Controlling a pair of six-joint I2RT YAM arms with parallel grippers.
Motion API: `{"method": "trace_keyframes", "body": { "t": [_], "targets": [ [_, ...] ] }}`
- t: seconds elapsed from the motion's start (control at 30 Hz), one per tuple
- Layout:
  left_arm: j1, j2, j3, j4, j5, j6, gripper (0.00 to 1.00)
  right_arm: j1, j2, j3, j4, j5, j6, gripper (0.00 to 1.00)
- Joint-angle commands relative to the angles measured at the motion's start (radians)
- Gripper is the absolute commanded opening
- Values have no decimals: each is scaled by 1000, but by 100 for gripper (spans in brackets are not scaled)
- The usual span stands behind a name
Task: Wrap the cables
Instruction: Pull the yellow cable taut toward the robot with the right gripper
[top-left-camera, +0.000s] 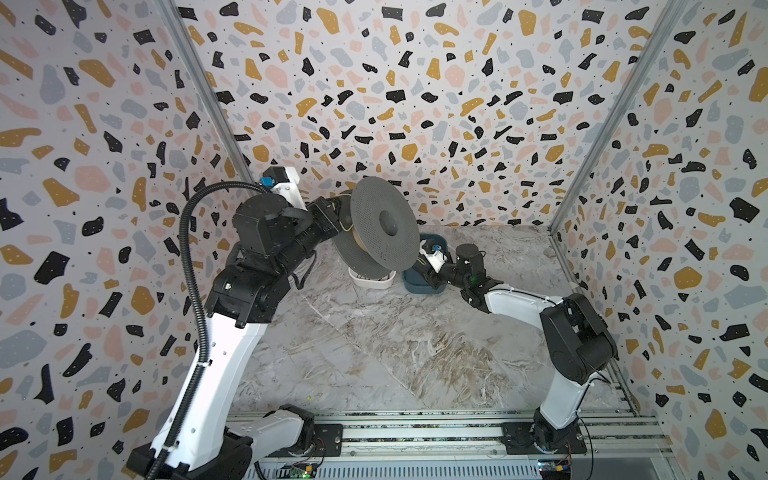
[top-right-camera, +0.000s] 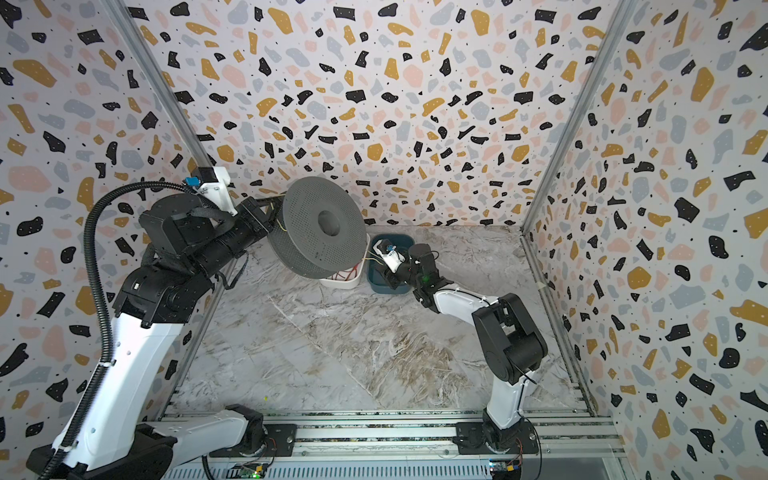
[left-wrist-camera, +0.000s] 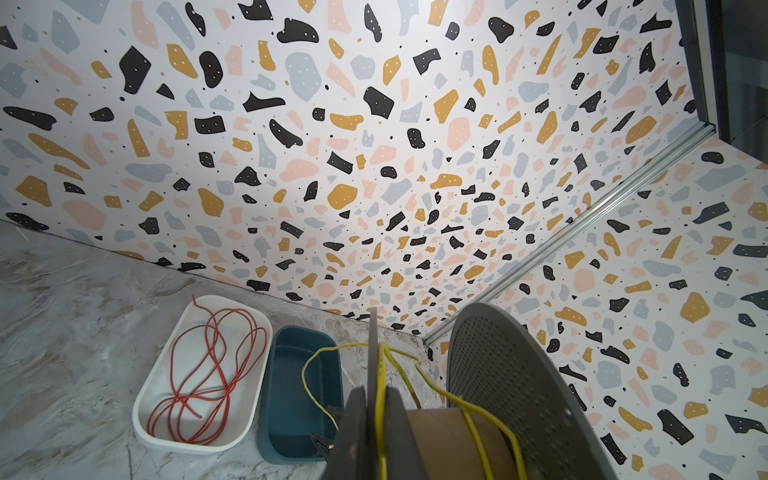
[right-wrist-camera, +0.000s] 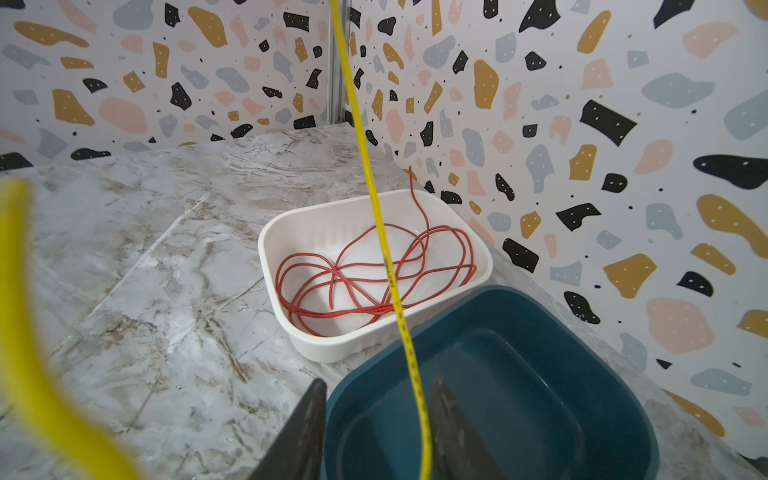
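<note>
My left gripper (left-wrist-camera: 376, 390) is shut on one flange of a grey spool (top-left-camera: 384, 226) (top-right-camera: 320, 226), held tilted in the air at the back. The yellow cable (left-wrist-camera: 307, 374) lies along that flange between the jaws, and a few turns sit on the cardboard core (left-wrist-camera: 449, 440). From there it drops to my right gripper (right-wrist-camera: 378, 380) over the blue bin (right-wrist-camera: 540, 395). The right jaws stand apart, with the yellow cable (right-wrist-camera: 376, 208) running between them close to one finger. The red cable (right-wrist-camera: 365, 270) lies coiled loose in the white tray (right-wrist-camera: 270, 232).
The white tray (top-left-camera: 372, 282) and blue bin (top-left-camera: 415, 286) stand side by side on the marble table near the back wall, partly under the spool. Patterned walls close in on three sides. A black corrugated hose (top-left-camera: 195, 291) runs along the left arm.
</note>
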Motion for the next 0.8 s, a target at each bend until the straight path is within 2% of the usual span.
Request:
{"method": "trace_keyframes", "body": {
  "t": [0.0, 0.2, 0.53, 0.63, 0.77],
  "targets": [
    [3, -31, 52, 131, 25, -32, 0, 2, -31, 21, 23, 10, -5, 35],
    [4, -31, 58, 124, 18, -24, 0, 6, -28, 24, 20, 12, -8, 28],
    [3, -16, 65, 113, -2, -7, 0, 30, -36, 39, -34, 35, -20, 1],
    [3, 8, 78, 90, -52, 18, 0, 34, -59, 26, -55, 60, 10, 0],
    [4, 68, 101, 40, -185, 49, 0, 58, -125, -38, -76, 103, 36, 0]
  ]
}}
